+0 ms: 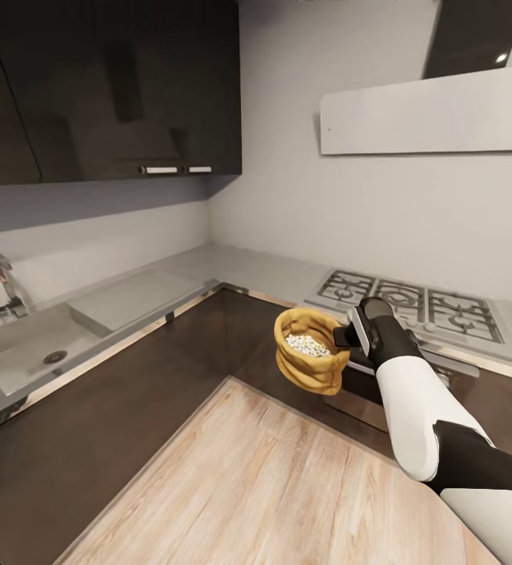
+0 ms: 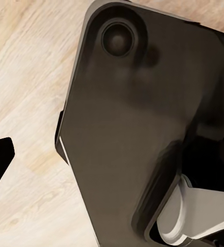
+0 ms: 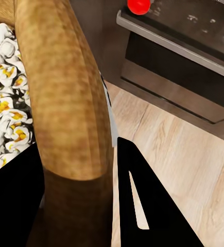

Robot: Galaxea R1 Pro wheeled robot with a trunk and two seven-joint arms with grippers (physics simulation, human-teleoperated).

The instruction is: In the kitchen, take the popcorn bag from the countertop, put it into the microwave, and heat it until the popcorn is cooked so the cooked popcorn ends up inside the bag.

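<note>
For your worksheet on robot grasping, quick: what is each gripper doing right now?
Left gripper: cannot be told, its fingers are not clear in the left wrist view.
Right gripper: closed on the rolled rim of the popcorn bag, held in the air with popcorn inside.

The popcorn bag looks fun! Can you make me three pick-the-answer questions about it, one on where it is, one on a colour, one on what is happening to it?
1. Where is the popcorn bag?
A. in the sink
B. in the air over the floor, in front of the stove
C. on the hood

2. What colour is the popcorn inside?
A. white with yellow
B. green
C. black

3. What is happening to the bag?
A. lying tipped over
B. hanging from the tap
C. held upright by the right gripper

Answers:
1 B, the head view shows it off the countertop, above the wood floor.
2 A, the right wrist view shows pale puffs with yellow spots.
3 C, the jaws pinch its rolled rim, open top up.
</note>
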